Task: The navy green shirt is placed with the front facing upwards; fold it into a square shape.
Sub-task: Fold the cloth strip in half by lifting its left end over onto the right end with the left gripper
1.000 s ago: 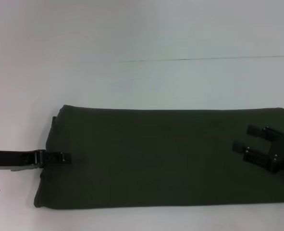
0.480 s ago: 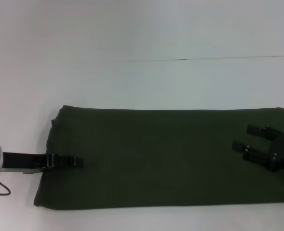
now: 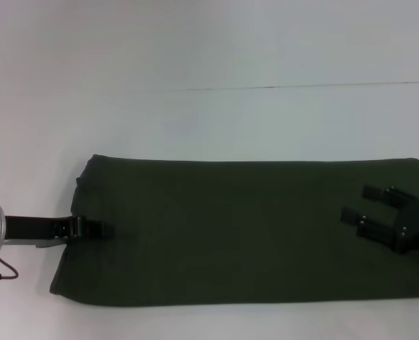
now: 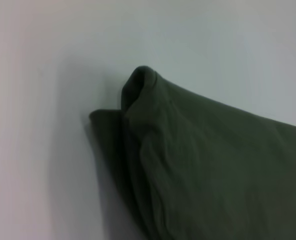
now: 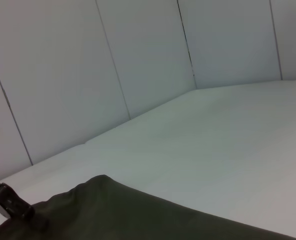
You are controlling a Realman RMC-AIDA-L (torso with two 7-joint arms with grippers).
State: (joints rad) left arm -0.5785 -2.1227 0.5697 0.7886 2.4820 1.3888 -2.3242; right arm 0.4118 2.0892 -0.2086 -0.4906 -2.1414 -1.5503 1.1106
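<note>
1. Black and thin, the left gripper [image 3: 96, 229] sits at the lower left of the head view. It comes in flat from the left edge of the frame, and its tip lies over the left end of the navy green shirt [image 3: 244, 230]. I cannot tell if it is open or closed.

2. Black too, the right gripper [image 3: 361, 203] is at the right edge of the head view, a bit below the middle. Its two fingers [image 3: 356, 215] are spread apart and point left over the right end of the shirt. It is open and holds nothing.

3. The shirt is folded into one long dark green strip. It lies flat across the lower half of the head view, from near the left edge to the right edge.

4. In the left wrist view, the end of the shirt [image 4: 208, 165] shows layers of cloth. One rounded fold stands up a little in the upper middle of the frame.

5. The white desk [image 3: 209, 120] is under the shirt and fills the rest of the head view.

6. In the right wrist view, grey wall panels [image 5: 137, 60] stand behind the desk.
</note>
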